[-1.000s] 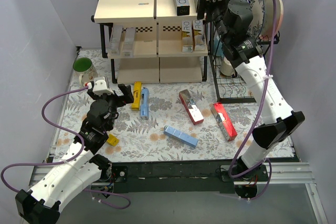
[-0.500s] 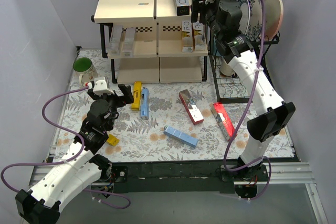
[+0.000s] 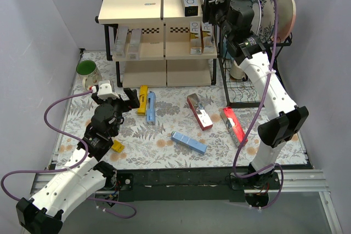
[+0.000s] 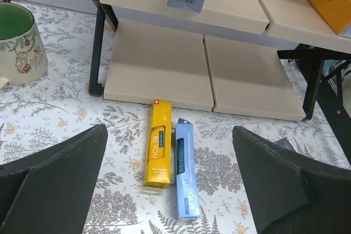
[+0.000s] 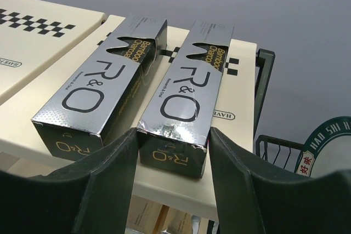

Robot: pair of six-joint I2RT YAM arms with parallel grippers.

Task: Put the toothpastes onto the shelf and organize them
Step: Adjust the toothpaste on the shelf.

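The shelf (image 3: pixel 131 4) stands at the back. Two silver toothpastes lie side by side on its top board (image 5: pixel 241 97). My right gripper (image 5: pixel 173 163) is shut on the near end of the right silver carton (image 5: pixel 189 94), a finger against each side; the other carton (image 5: pixel 101 97) lies just left. More cartons (image 3: pixel 196 35) sit on the middle tier. My left gripper (image 4: pixel 170 184) hangs open over the table, short of a yellow carton (image 4: pixel 157 149) and a blue carton (image 4: pixel 186 171) lying together. A red-silver (image 3: pixel 199 112), a red (image 3: pixel 234 126) and a light blue carton (image 3: pixel 188 142) lie on the table.
A green-lined mug (image 3: pixel 86 72) stands at the left of the shelf. A black wire dish rack (image 3: pixel 244 89) with plates (image 3: pixel 285 9) is close to the right of the shelf and my right arm. A small yellow box (image 3: pixel 117 146) lies under my left arm.
My right arm has swung left toward the shelf's top board and its jaws have narrowed onto the silver carton. The left arm has stayed put.
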